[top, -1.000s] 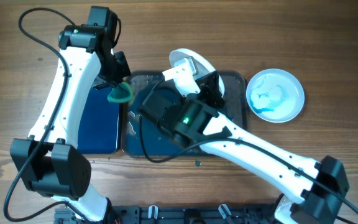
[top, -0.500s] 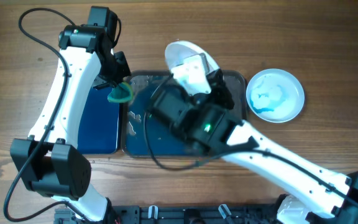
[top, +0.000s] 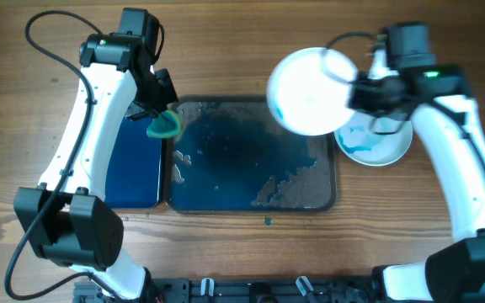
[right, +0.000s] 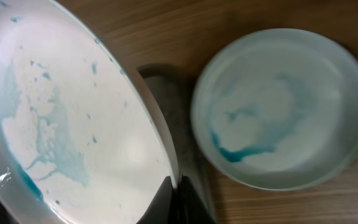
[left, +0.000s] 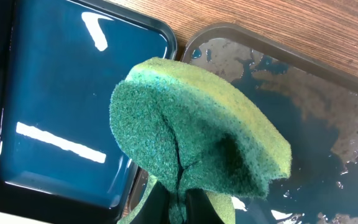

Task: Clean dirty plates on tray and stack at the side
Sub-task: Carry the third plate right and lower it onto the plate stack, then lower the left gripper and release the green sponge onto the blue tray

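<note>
My right gripper (top: 354, 94) is shut on the rim of a white plate (top: 308, 91) with faint blue smears and holds it in the air over the tray's right end. In the right wrist view this plate (right: 73, 124) fills the left. A second white plate (top: 377, 139) with blue smears lies on the table right of the tray, also in the right wrist view (right: 284, 106). The wet dark tray (top: 251, 160) lies at the centre. My left gripper (top: 160, 118) is shut on a green sponge (left: 197, 134) over the tray's left edge. A third plate is out of view.
A smaller glossy blue tray (top: 137, 160) lies left of the large tray, also in the left wrist view (left: 61, 93). Foam patches (top: 285, 185) lie on the large tray's right part. Bare wooden table surrounds everything.
My right arm has swung from the tray's middle to the right, carrying the plate down and over the tray's right end toward the other plate. The left arm has not moved.
</note>
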